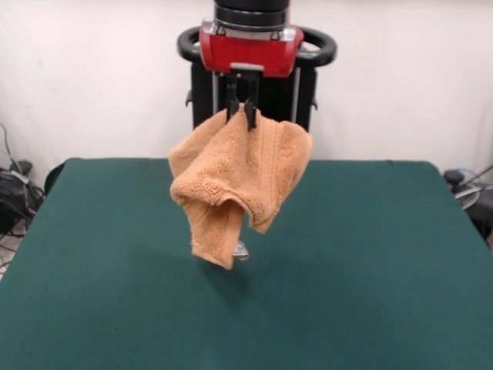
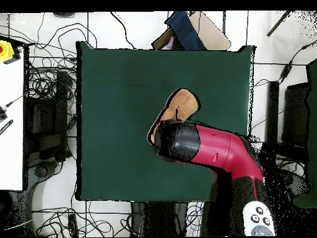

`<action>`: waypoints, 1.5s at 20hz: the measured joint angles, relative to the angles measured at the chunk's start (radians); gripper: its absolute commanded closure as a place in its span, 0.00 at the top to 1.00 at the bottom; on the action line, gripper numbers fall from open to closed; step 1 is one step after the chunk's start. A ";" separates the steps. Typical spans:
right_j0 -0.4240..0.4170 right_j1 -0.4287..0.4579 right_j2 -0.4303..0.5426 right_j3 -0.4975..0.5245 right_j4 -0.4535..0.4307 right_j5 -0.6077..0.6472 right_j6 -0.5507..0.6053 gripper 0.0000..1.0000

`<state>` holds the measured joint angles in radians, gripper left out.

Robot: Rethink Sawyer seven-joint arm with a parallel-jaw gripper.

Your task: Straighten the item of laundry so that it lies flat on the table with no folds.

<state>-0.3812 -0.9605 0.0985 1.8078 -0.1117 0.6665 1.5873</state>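
Orange terry hangs bunched from the hand point(image 1: 242, 104), whose two dark fingers point(image 1: 231, 99) are clenched on the towel point(image 1: 237, 181) at a point along its top edge. The cloth droops in thick folds, one lobe to each side of the grip and a long tail below, with something pale, perhaps a tag, peeping behind the tail's tip. In the front view the whole towel is in the air, clear of the surface point(image 1: 370, 270); only its shadow lies on the green felt.

Seen from overhead, the towel point(image 2: 181, 104) shows just past the arm's point(image 2: 217, 149) black end, over the middle of the surface point(image 2: 111, 124) and somewhat toward the edge far from the base. It is well apart from every corner.

The risk, as I judge it, lies in the grip: it holds the cloth at one pinch, so lowering straight down would heap the folds onto themselves instead of spreading them. A drag across the felt could lay the tail out, but the fluffy pile may catch and roll under. A shallow pinch could also slip and drop the towel crumpled.

The arm reaches in from the base edge. Its red wrist sits directly above the hand, fingers pointing straight down, held high over the surface.
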 measured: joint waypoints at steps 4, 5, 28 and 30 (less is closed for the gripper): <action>0.003 0.019 0.017 0.011 0.000 -0.080 0.000 0.00; 0.003 0.031 0.022 0.016 0.000 -0.115 0.000 0.00; 0.185 0.041 0.006 0.136 0.033 -0.254 0.000 0.00; 0.191 0.024 0.006 0.128 0.032 -0.225 0.000 0.00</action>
<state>-0.1901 -0.9361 0.1047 1.9361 -0.0801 0.4418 1.5873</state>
